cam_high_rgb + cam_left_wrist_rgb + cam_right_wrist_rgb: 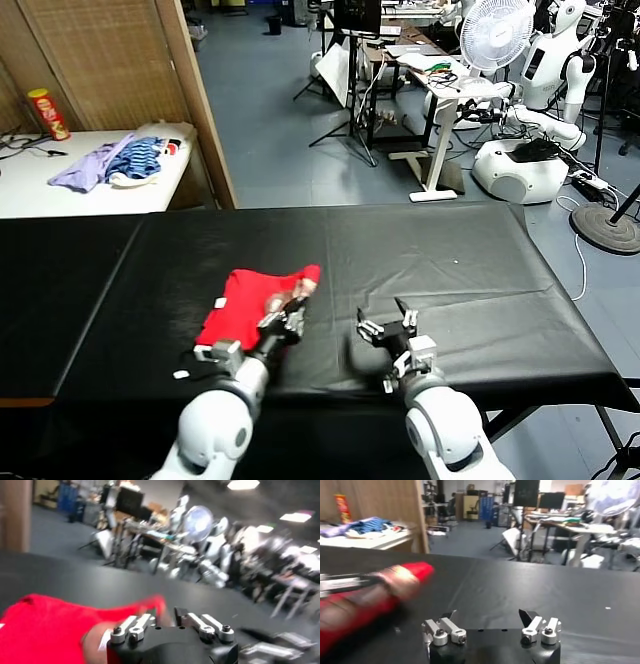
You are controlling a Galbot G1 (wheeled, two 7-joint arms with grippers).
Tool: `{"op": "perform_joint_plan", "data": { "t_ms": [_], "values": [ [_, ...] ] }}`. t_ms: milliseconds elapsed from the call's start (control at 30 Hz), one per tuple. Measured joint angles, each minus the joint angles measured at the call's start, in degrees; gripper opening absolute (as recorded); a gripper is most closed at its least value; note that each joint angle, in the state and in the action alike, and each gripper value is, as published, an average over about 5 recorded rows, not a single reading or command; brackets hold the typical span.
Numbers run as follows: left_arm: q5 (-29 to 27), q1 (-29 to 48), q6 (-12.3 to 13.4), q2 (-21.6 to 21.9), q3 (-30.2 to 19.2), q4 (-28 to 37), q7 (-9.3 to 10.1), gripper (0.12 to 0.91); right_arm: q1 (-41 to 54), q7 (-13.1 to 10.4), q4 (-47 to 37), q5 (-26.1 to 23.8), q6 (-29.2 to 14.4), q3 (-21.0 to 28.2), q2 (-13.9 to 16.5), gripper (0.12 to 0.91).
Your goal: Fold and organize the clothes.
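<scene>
Left gripper (pixel 287 318) jaws narrowly parted over red T-shirt (pixel 243 305) on black table (pixel 450 260), right gripper (pixel 389 322) beside, jaws wide, empty.

A black-covered table (pixel 450 260) fills the foreground, with blue-grey floor (pixel 270 120), a white fan (pixel 496 32) and cluttered desks (pixel 440 75) beyond.

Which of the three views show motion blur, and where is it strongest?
Head view: sharp throughout. Left wrist view: the background room is smeared, and the red T-shirt is soft. Right wrist view: the T-shirt and the left end effector streak into a blur, while the black table stays fairly clear.
</scene>
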State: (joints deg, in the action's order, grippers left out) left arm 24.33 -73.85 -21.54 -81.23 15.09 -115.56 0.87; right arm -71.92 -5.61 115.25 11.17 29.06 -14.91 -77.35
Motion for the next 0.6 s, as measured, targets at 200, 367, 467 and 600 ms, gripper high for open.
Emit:
{"op": "perform_joint_plan", "data": {
  "t_ms": [200,367,467,600],
  "values": [
    [1.9,0.52,3.96,-0.8,-0.47,-0.89,-2.44,0.681,1.54,0.45,-1.28,7.78,2.54,1.47,0.01,0.798],
    [2.2,-0.22,5.22,-0.04,0.46,-2.0,-2.05,0.79,3.72,-0.88,-3.88,13.78,4.45,3.54,-1.08,0.798],
    [2.46,-1.16,5.81,0.74,1.33,-2.57,-1.65,0.797,5.15,-1.54,-6.13,15.18,4.55,4.81,-2.14,0.775],
    [4.06,-2.21,6.64,1.63,2.63,-3.32,-0.36,0.798,6.58,-2.31,-9.24,15.7,4.02,5.8,-3.54,0.616]
  ]
}}
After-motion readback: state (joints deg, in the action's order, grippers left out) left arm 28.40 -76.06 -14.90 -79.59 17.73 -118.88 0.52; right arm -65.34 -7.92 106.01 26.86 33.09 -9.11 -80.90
